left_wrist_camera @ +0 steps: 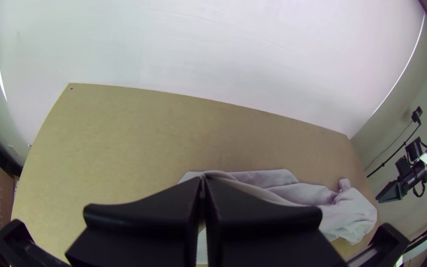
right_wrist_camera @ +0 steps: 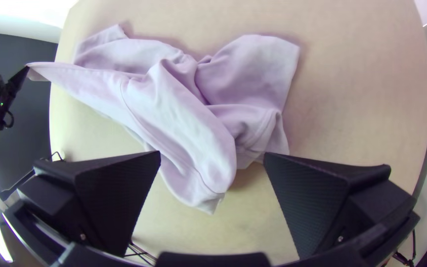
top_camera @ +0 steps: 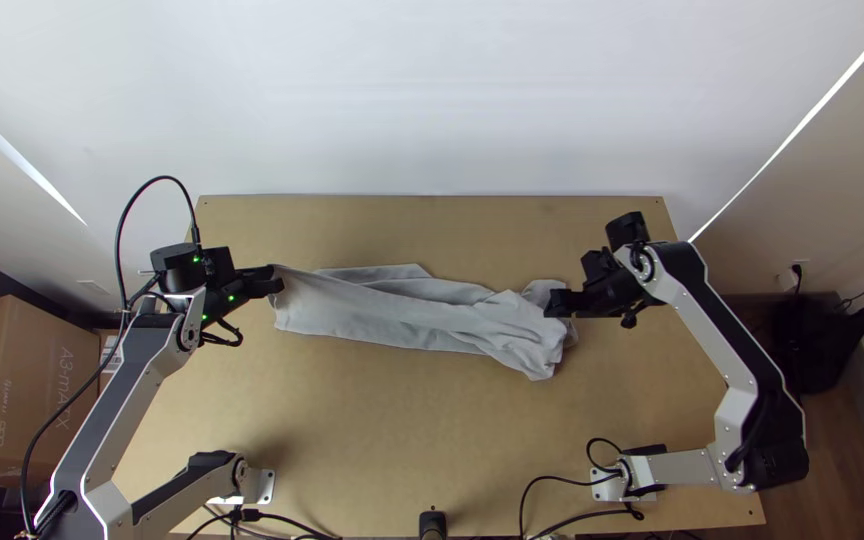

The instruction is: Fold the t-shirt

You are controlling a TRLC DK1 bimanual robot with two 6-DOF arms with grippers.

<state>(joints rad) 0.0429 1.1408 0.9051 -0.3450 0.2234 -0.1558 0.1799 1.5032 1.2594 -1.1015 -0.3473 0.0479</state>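
The table (top_camera: 402, 420) spans mid-frame; the t-shirt (top_camera: 382, 310) lies across it, bunched at right; at left, the left gripper (top_camera: 278, 279) clenches one end; the right gripper (right_wrist_camera: 212, 154), parted over the bunch, could pinch too many layers, skewing the fold.

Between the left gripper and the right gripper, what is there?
The t-shirt spans that stretch in the top view, lying long and rumpled: one end held by the left gripper, the other bunched near the right gripper, jaws apart.
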